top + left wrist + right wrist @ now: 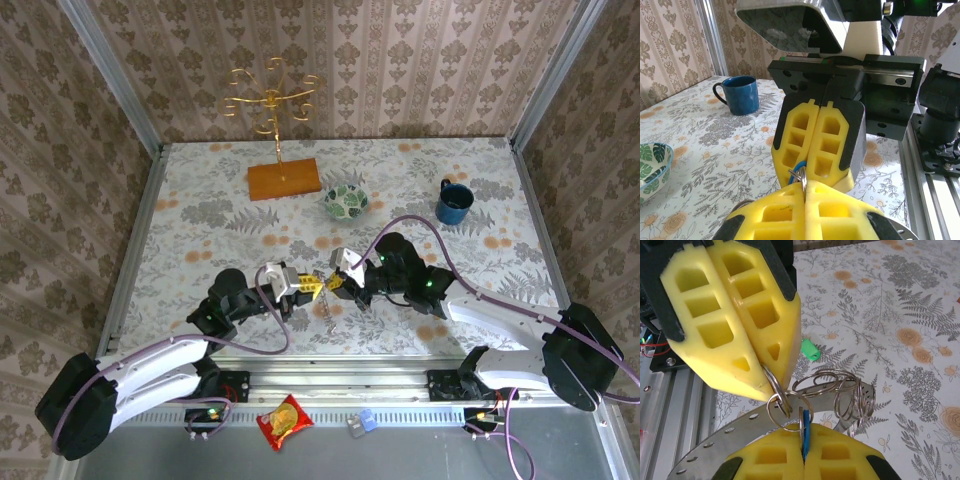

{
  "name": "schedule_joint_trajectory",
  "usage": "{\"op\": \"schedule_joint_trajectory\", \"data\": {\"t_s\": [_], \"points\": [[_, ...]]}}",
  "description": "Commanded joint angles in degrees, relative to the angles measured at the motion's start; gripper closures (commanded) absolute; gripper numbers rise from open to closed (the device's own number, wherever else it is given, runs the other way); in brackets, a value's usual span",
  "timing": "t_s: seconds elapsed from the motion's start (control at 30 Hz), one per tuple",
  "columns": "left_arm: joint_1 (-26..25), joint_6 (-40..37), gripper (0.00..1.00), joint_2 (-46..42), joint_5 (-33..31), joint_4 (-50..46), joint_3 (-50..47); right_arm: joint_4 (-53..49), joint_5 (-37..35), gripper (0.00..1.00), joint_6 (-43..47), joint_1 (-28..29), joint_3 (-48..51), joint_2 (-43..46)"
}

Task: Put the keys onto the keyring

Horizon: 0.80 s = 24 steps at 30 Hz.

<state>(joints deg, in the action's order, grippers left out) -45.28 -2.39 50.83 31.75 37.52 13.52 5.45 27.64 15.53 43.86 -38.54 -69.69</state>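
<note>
Two keys to go; blue key (pixel 805 432) held at the keyring (pixel 725 440)

No key is seen threaded for sure, so most of the task is judged left. The blue key is pinched in the clenched right hand (pixel 337 282), tip-to-tip w/ the left hand (pixel 804 196), which is clamped on a small wire loop (pixel 802 179) by the keyring's flat grey band, sagging just below both hands. The green key (pixel 810 349) is seen lying on the table (pixel 900 300) beyond, apart from both hands & untouched.

Top camera overlooks left pincer (pixel 312 288) and right pincer (pixel 336 283), whose wrist cameras face each other closely.
</note>
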Motion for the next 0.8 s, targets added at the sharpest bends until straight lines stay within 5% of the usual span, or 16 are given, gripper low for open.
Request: {"op": "schedule_joint_trajectory", "data": {"t_s": [0.0, 0.3, 0.77], "points": [[0.5, -3.6, 1.0, -2.1, 0.7, -4.0, 2.7, -2.8, 0.6, 1.0, 1.5, -0.4, -2.1, 2.0], [0.4, -9.8, 1.0, -3.0, 0.5, -17.0, 6.0, -8.8, -2.2, 1.0, 4.1, -0.9, -4.0, 5.6], [0.4, -9.3, 0.97, 0.1, 1.8, -15.0, 6.4, -10.8, -1.5, 1.0, 4.0, -1.0, -6.3, 5.3]]}}
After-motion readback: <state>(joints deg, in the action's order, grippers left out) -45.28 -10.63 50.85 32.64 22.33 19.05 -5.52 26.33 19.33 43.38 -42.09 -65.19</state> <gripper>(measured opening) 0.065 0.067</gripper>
